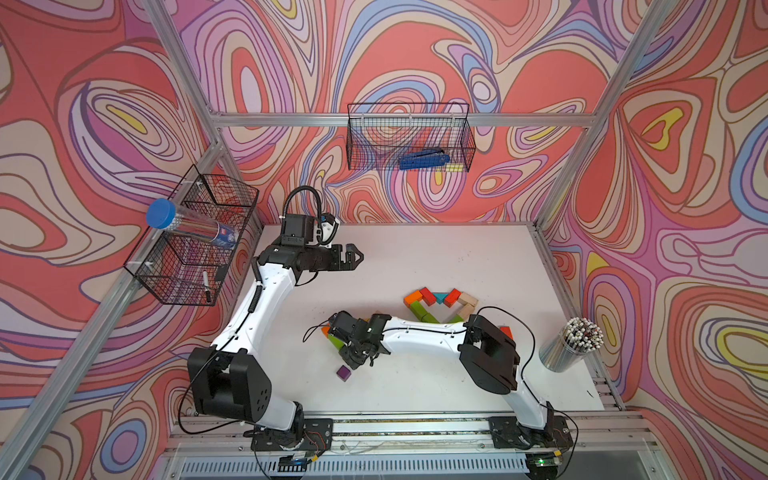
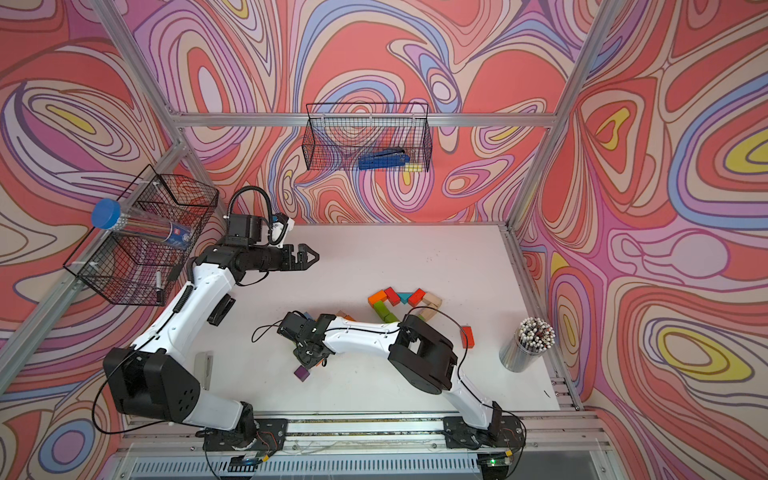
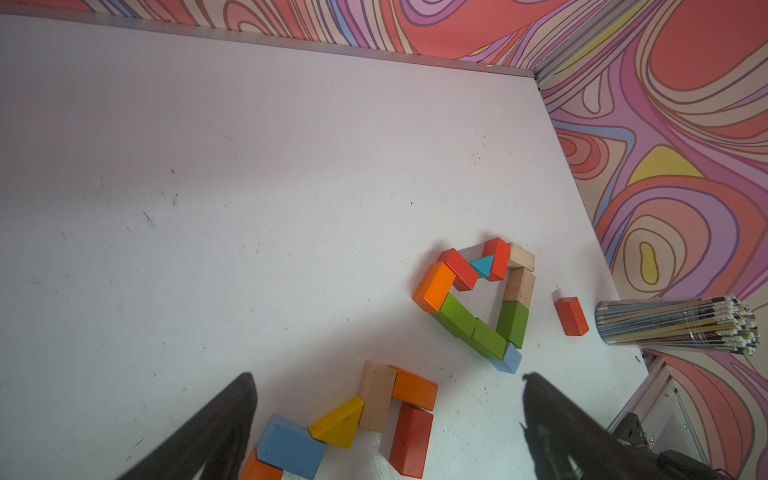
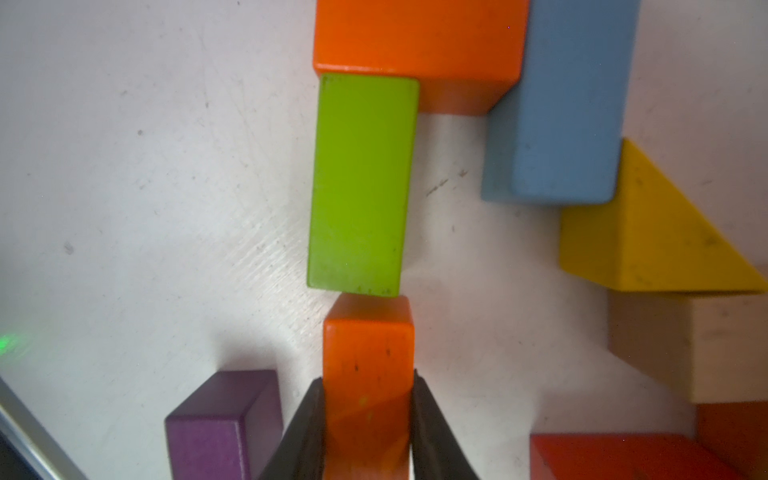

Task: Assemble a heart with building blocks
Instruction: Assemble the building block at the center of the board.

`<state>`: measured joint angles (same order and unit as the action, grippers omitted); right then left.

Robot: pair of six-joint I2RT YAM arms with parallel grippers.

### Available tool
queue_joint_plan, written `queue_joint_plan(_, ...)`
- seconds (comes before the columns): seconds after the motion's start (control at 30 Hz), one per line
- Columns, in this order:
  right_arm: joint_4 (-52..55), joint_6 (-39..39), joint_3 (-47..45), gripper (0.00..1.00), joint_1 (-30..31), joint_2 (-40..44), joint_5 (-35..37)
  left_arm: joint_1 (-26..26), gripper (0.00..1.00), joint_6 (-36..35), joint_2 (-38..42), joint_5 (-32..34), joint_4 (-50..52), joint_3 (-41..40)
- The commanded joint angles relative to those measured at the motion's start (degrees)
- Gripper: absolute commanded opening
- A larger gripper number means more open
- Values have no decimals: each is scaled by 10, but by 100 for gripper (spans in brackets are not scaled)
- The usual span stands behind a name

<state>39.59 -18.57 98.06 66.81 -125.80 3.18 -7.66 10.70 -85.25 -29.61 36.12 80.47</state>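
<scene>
A complete heart outline of building blocks [image 1: 440, 305] in red, orange, teal, green and plain wood lies right of the table's middle, also in the left wrist view [image 3: 478, 299]. My right gripper [image 4: 368, 378] is shut on an orange block [image 4: 368, 357], low over the table beside a green brick [image 4: 361, 185] and a purple cube [image 4: 220, 424]. Loose blue [image 4: 561, 108], yellow [image 4: 648, 232], wood and red blocks lie close by. A lone red brick [image 2: 467, 336] lies right of the heart. My left gripper [image 1: 357, 257] hangs open and empty at the back left.
A cup of pencils [image 1: 569, 345] stands at the table's right edge. A black stapler [image 2: 220, 309] and a grey stapler [image 2: 204, 368] lie under the left arm. Wire baskets hang on the back wall [image 1: 409, 137] and left wall [image 1: 195, 241].
</scene>
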Motion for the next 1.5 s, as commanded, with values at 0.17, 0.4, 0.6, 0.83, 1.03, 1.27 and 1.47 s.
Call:
queue_joint_plan(0.17, 2, -5, 15, 28, 2, -23, -4, 2, 100, 0, 10, -9, -13, -4)
queue_joint_plan(0.4, -2, -4, 19, 29, 2, -28, -5, 2, 100, 0, 9, -8, -13, -4)
queue_joint_plan(0.6, -4, -4, 21, 30, 2, -30, -6, 2, 100, 0, 9, -7, -13, -4)
queue_joint_plan(0.83, -6, -2, 29, 30, 2, -35, -6, 2, 100, -1, 8, -7, -13, -5)
queue_joint_plan(1.03, -4, -1, 27, 31, 2, -36, -4, 2, 100, -1, 8, -6, -13, -5)
queue_joint_plan(1.27, -9, -3, 21, 45, 2, -26, -5, 2, 100, -1, 8, -6, -13, -4)
queue_joint_plan(1.47, -26, -4, 8, 58, 2, -10, -15, 2, 100, -1, 8, -7, -13, -5)
